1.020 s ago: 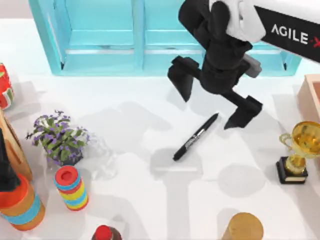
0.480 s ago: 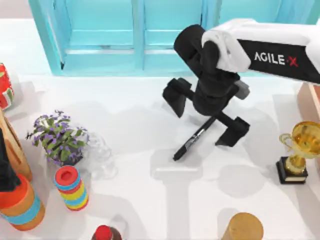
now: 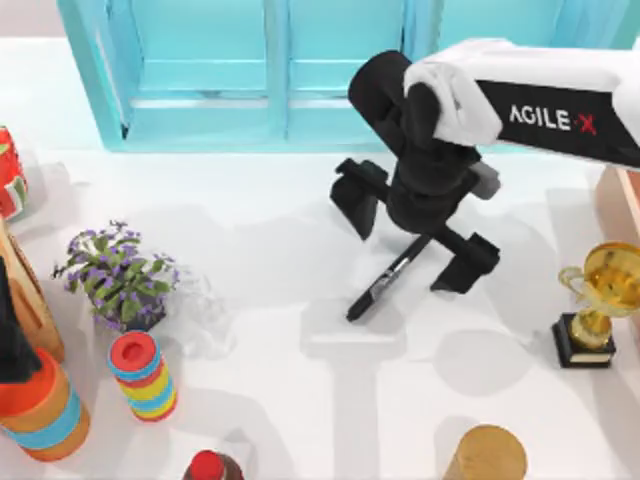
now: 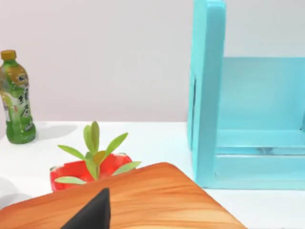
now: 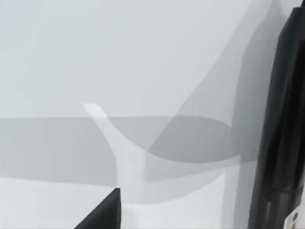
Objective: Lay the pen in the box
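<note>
Our right arm reaches in from the right, in front of the turquoise cabinet (image 3: 270, 90) at the far side. Since a second ago the right gripper (image 3: 412, 240) has dropped over the pen (image 3: 385, 282) and now barely moves, its fingers (image 3: 356, 190) spread wide to either side of the upper end. The pen lies flat mid-table, seemingly untouched. The box (image 3: 633, 190) peeks in at the right edge. The grasp looks imminent. Our left arm stays parked at the left.

overhead view, two low wrist views
</note>
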Controlling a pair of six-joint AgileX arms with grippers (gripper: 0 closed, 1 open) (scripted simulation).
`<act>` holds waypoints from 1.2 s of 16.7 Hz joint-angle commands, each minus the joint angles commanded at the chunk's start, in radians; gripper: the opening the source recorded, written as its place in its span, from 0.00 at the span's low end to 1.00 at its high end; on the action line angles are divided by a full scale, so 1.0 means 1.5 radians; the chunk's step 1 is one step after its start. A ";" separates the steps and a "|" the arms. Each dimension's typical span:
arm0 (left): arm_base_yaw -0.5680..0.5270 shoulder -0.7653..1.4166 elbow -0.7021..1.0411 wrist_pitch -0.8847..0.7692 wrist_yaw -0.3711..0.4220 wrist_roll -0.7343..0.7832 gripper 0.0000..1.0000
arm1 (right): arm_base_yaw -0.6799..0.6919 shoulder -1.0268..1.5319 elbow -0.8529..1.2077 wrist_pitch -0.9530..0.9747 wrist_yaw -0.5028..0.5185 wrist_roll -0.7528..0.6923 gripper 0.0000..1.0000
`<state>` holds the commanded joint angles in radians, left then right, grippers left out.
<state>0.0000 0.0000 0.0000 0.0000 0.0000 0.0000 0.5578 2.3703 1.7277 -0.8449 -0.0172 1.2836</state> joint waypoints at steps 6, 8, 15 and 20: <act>0.000 0.000 0.000 0.000 0.000 0.000 1.00 | 0.000 0.000 0.000 0.000 0.000 0.000 0.25; 0.000 0.000 0.000 0.000 0.000 0.000 1.00 | 0.000 0.000 0.000 0.000 0.000 0.000 0.10; 0.000 0.000 0.000 0.000 0.000 0.000 1.00 | 0.000 0.000 0.000 0.000 0.000 0.000 0.00; 0.000 0.000 0.000 0.000 0.000 0.000 1.00 | -0.004 -0.053 0.006 -0.063 0.014 -0.023 0.00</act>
<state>0.0000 0.0000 0.0000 0.0000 0.0000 0.0000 0.5525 2.2905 1.7371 -0.9395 0.0039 1.2490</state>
